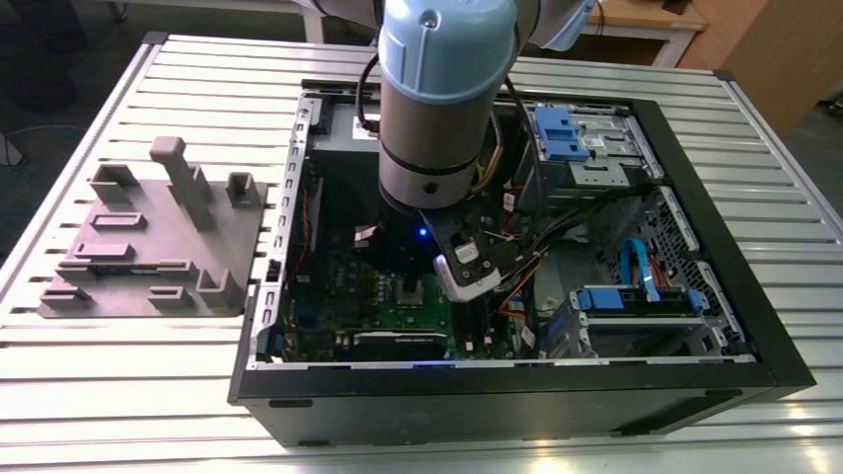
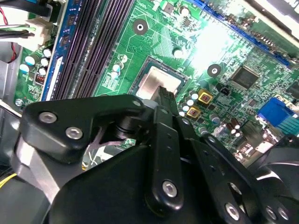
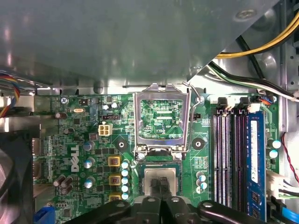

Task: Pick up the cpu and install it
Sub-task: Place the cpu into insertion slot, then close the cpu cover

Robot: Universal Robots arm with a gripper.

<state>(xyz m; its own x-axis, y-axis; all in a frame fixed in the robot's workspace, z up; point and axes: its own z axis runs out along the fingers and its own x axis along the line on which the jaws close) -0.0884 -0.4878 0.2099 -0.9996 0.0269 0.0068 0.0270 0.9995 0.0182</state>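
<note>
The cpu [image 3: 152,179] lies flat in its socket on the green motherboard [image 3: 84,140], its silver top showing in both wrist views [image 2: 154,86] and as a small pale square in the exterior view [image 1: 413,289]. The silver socket frame [image 3: 161,116] stands flipped up behind it, with its wire lever [image 3: 196,100] raised. My gripper [image 3: 161,186] is directly over the cpu. Its two thin black fingers [image 2: 166,95] are pressed together at the chip's top. Whether the tips touch it I cannot tell. Nothing is held between them.
The arm reaches down into the open black PC case [image 1: 527,395]. Purple memory slots [image 3: 229,154] run beside the socket. Cables [image 3: 261,51], blue drive bays [image 1: 574,133] and an expansion card [image 1: 395,344] crowd the case. A grey moulded tray [image 1: 152,237] sits outside on the slatted table.
</note>
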